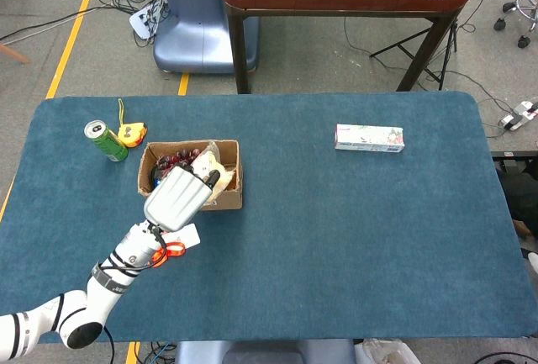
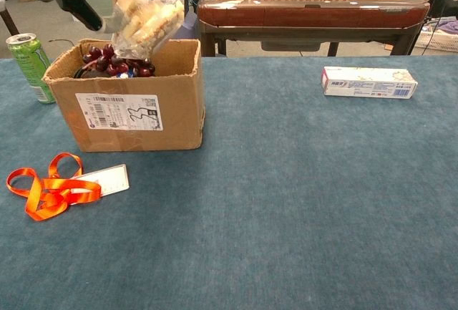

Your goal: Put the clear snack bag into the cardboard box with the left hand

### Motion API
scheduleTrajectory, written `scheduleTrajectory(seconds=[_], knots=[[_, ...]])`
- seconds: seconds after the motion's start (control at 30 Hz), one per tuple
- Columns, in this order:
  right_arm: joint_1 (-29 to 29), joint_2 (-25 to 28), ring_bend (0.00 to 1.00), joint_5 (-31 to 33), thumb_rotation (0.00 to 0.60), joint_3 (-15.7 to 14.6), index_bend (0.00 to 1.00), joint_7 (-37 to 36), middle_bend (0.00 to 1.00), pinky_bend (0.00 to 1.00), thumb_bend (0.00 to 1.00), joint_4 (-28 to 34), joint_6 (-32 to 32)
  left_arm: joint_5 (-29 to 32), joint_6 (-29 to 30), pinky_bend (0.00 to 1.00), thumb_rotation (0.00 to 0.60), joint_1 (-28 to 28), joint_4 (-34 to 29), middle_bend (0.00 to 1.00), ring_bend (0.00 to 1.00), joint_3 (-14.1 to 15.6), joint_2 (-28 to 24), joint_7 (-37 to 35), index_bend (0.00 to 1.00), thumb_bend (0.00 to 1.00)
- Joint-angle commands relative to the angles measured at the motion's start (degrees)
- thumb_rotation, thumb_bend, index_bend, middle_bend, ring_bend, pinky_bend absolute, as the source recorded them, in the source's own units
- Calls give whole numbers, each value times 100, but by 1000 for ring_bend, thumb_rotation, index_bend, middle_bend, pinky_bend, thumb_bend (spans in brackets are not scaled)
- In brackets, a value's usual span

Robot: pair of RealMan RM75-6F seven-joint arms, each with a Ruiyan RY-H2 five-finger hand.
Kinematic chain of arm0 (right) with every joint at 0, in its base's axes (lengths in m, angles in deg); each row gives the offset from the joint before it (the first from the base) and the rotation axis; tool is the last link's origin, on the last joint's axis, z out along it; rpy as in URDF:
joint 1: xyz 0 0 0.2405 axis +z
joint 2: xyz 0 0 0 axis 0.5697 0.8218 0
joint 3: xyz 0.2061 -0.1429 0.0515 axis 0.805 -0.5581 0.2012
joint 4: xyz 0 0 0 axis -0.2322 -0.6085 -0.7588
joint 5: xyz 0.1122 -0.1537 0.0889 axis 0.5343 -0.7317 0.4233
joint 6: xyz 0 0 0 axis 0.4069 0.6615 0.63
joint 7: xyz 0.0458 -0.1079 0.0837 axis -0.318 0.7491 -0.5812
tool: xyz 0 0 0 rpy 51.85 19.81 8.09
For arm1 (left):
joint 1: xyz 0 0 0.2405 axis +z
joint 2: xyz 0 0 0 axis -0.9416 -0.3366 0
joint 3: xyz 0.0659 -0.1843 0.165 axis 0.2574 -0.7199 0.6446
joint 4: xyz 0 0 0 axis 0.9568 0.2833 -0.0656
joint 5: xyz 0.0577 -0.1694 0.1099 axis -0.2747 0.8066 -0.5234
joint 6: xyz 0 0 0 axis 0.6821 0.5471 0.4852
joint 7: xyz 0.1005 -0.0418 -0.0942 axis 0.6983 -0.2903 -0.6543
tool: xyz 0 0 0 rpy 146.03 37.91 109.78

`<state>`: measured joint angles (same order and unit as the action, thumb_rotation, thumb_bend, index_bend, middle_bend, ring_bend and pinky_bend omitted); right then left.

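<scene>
- the clear snack bag [image 2: 147, 15] is see-through and crinkly, full of pale yellow bits.
- the left hand [image 1: 180, 197] pinches it, tilted, above the cardboard box [image 2: 129, 109].
- only the chest view shows the orange ribbon [image 2: 44, 190] whole on the table [image 2: 322, 202].

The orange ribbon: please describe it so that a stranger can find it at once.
Start at the cardboard box on the left part of the blue table. In front of it, on the cloth, lies the orange ribbon, looped, with a white card. Nothing else there is bright orange and flat.
</scene>
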<state>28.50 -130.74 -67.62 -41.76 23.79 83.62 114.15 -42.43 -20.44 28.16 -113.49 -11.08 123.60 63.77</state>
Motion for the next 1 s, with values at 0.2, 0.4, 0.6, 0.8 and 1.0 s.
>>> scheduleTrajectory(seconds=[0.2,0.4,0.6,0.8,1.0], knots=[[16,14,215,23,600,-14,168,6,325,335,97,20,-46,313,-40,908,600,-254,616,915,796,-45,327,-72,704,297],[27,24,215,48,600,-18,168,13,325,335,97,31,-75,496,-52,881,600,-272,905,795,727,61,368,-221,459,297],[47,19,215,60,600,-28,168,41,325,335,97,42,-110,706,64,872,600,-234,910,542,663,141,351,-107,27,234],[60,11,215,65,600,-35,168,63,325,335,97,41,-127,885,278,872,600,-153,685,364,648,215,248,147,0,168],[63,9,215,51,600,-46,168,74,325,335,98,43,-125,877,643,868,600,55,293,339,643,388,40,421,0,168]])
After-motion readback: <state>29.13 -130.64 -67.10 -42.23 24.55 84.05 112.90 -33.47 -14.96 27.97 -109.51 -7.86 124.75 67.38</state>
